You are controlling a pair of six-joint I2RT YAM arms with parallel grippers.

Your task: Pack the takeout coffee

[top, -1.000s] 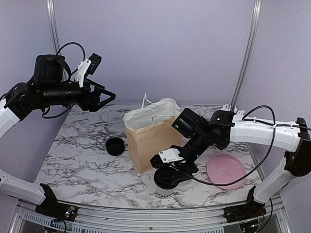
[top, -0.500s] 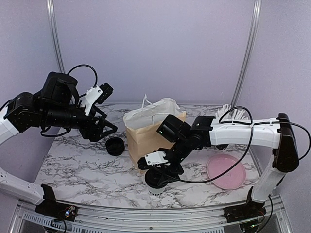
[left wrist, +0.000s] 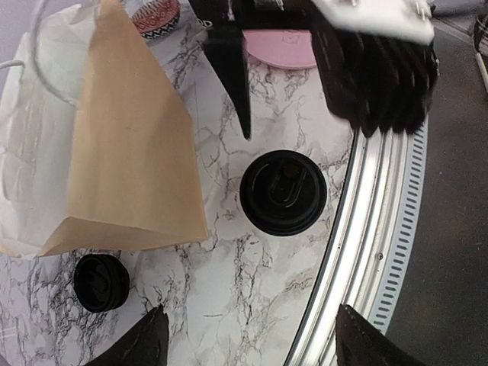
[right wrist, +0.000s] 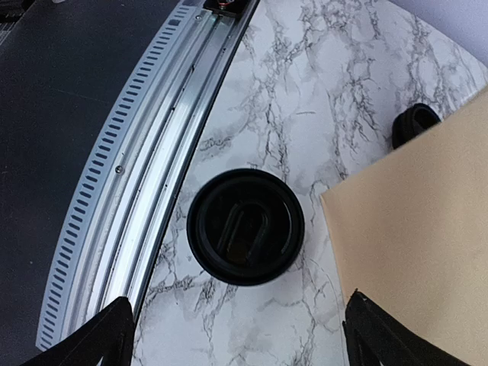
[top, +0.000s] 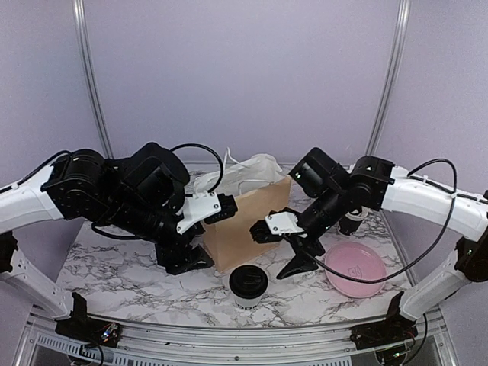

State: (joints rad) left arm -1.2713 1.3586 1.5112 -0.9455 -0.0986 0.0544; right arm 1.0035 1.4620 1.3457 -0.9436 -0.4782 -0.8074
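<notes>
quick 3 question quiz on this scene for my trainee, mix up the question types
1. True or false: the white paper cup with a black plastic lid stands inside the brown paper bag.
2. What lies right of the cup in the top view? A) round pink plate B) blue bowl C) green tray
3. Does the left gripper or the right gripper hold the cup?
Key: 1 false; 2 A; 3 neither, both are open.

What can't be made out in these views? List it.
- Takeout coffee lettering: wrist views show only the lid; too small in top view.
- Paper bag interior: hidden by its walls and white lining, every view.
- Black lid stack: behind left arm in top view.
</notes>
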